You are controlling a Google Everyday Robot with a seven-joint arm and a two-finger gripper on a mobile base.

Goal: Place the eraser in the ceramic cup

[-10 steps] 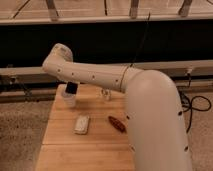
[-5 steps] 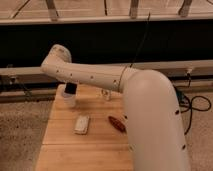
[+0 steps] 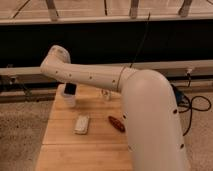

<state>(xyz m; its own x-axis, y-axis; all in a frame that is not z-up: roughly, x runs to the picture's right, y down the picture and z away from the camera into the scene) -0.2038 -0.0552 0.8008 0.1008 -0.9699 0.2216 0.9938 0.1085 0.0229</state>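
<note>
One white arm (image 3: pixel 125 95) fills most of the view, reaching from the lower right across to the far left corner of the wooden tabletop (image 3: pixel 60 150). Its claw (image 3: pixel 70 90) sits at that corner, hidden behind the forearm, so I cannot tell how it is set. Just below the arm's end a dark block shows, which I take for the eraser (image 3: pixel 70 88), standing upright over the mouth of the ceramic cup (image 3: pixel 68 99); whether it is already inside or only above the rim cannot be told.

Likely trouble starts with the cup standing near the tabletop's left edge: a sideways nudge from the claw could tip it or push it off. If the eraser is let go while tilted, it may catch on the rim and fall outside. The bulky arm also passes close over a small clear glass (image 3: pixel 105 94), which a careless retreat could knock down. A pale pad (image 3: pixel 82 124) and a reddish-brown object (image 3: pixel 117 123) lie nearer, well apart from the cup.

No brand, label or writing is legible anywhere.
</note>
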